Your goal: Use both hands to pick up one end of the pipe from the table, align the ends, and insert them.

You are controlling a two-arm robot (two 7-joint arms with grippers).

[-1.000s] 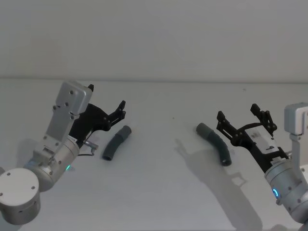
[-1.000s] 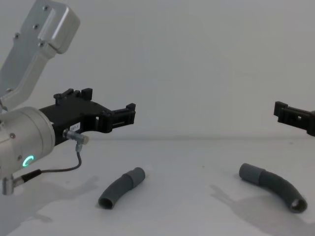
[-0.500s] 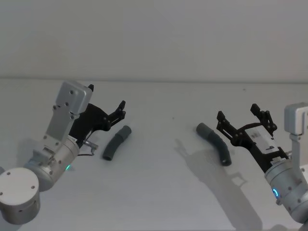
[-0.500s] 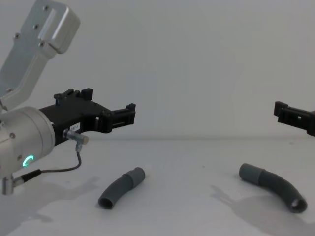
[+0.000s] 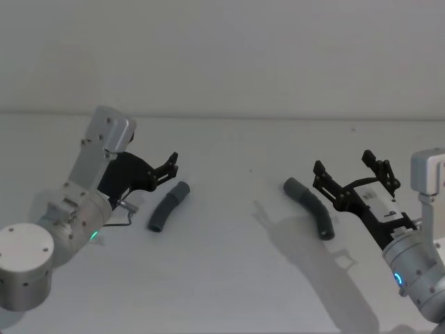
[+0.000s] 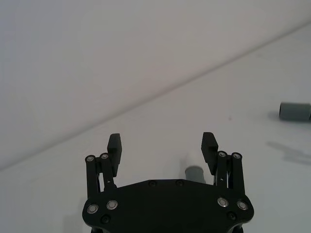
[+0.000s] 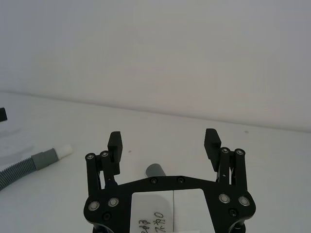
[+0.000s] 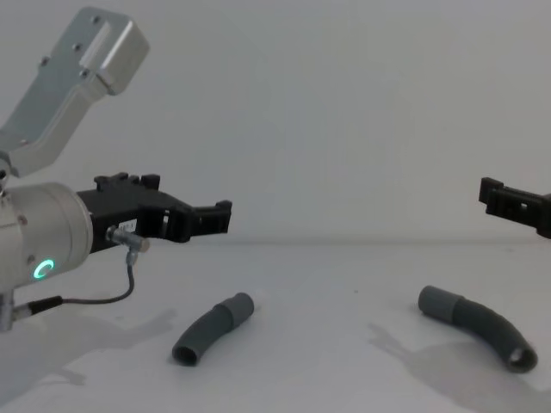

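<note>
A big white table (image 5: 229, 292) takes up the low part of the head view. It is flat and plain. Behind it stands a bare wall (image 5: 222, 49), pale grey. The two meet in one straight line. The light is soft, and faint grey shadows (image 5: 306, 264) lie on the table.

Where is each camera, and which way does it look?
Head: up high, looking down at the table; left gripper and right gripper show.
Chest: lower, looking across the table; left arm large, right gripper at edge.
Left wrist: behind the open left gripper, facing the left hose.
Right wrist: behind the open right gripper, facing the right hose.
Head and chest share both hoses.
</note>
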